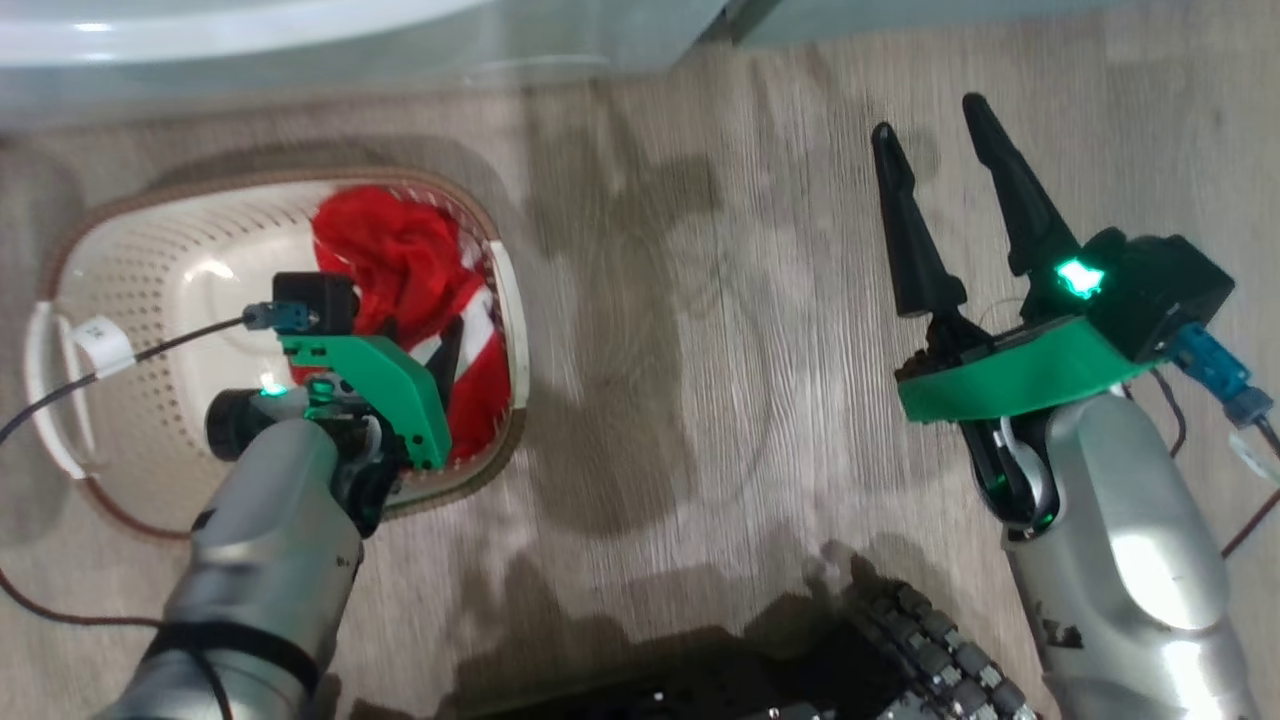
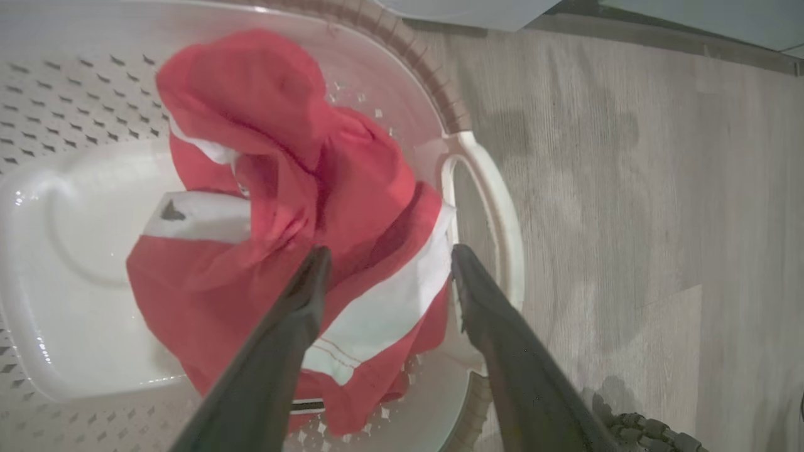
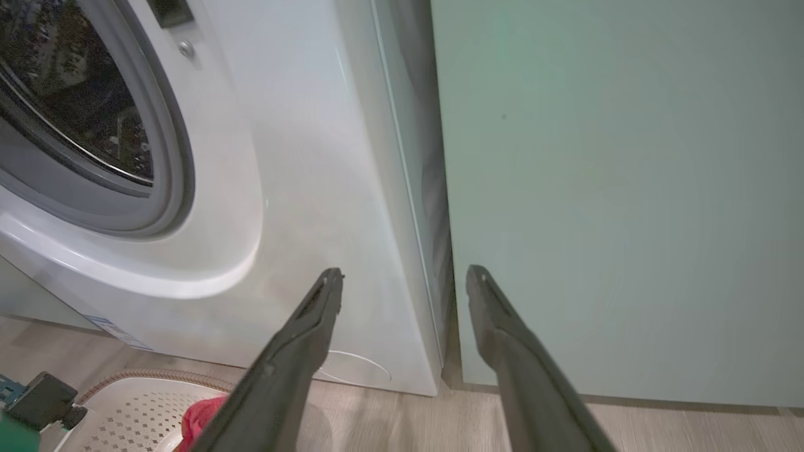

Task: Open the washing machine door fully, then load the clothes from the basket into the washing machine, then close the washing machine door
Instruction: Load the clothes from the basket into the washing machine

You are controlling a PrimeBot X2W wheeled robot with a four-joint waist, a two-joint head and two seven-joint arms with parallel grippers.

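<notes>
The cream basket stands on the floor at the left, with the red, white-striped clothes heaped at its right end. My left gripper points down into it. In the left wrist view the left gripper is open, its fingers straddling a white stripe of the clothes close to the basket handle; I cannot tell if they touch. My right gripper hangs open over bare floor. The washing machine shows its grey gasket and steel drum. The washing machine door is out of view.
A pale green cabinet stands right of the washing machine, and my right gripper points at the seam between them. The small round flap sits low on the washer. Wood floor lies between the arms. My dark base shows below.
</notes>
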